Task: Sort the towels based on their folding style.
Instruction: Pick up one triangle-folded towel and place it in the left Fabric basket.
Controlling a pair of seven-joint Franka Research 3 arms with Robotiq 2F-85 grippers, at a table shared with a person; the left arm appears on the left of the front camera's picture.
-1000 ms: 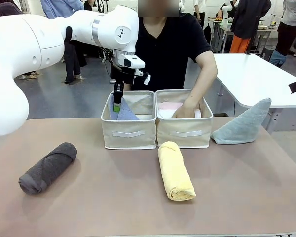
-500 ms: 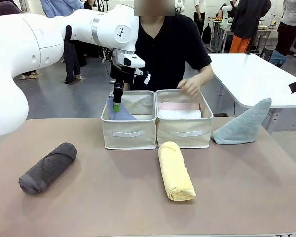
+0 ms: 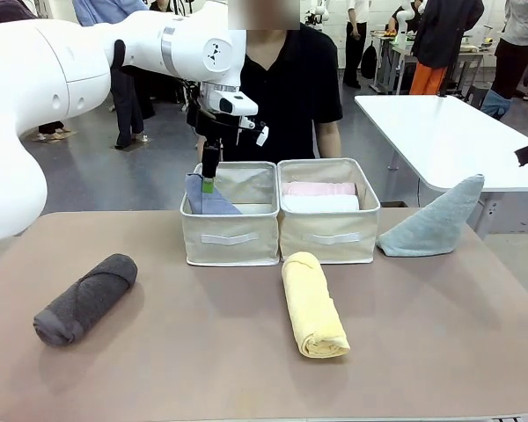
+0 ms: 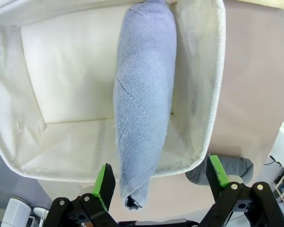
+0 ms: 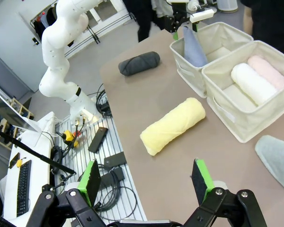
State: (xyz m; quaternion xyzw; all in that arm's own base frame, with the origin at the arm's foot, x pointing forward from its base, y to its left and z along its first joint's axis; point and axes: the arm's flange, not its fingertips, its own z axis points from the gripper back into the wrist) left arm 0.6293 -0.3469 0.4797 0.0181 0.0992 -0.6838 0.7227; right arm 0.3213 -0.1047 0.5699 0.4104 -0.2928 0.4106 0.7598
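The lavender-blue pointed towel [image 4: 144, 94] leans in the left beige bin [image 3: 230, 237]. My left gripper [image 4: 160, 177] hangs open just above it, its tip between the spread green pads without touching them; from the front, the left gripper [image 3: 209, 180] is over the bin's back left corner. The right bin [image 3: 330, 236] holds a pink roll [image 3: 319, 188] and a white roll [image 3: 321, 203]. A yellow roll [image 3: 314, 303] lies in front of the bins, a dark grey roll [image 3: 85, 297] at the left, and a pale teal-grey pointed towel [image 3: 433, 220] at the right. My right gripper [image 5: 146, 189] is open, high over the table.
A person [image 3: 290, 88] stands behind the bins with both hands away from them. A white table [image 3: 449, 132] stands at the back right. Off the table's near edge are a cart with cables [image 5: 99, 156] and the left arm's base [image 5: 61, 85].
My left gripper has opened, let go of the lavender-blue towel and risen slightly. The person's hand has left the right bin and drawn back.
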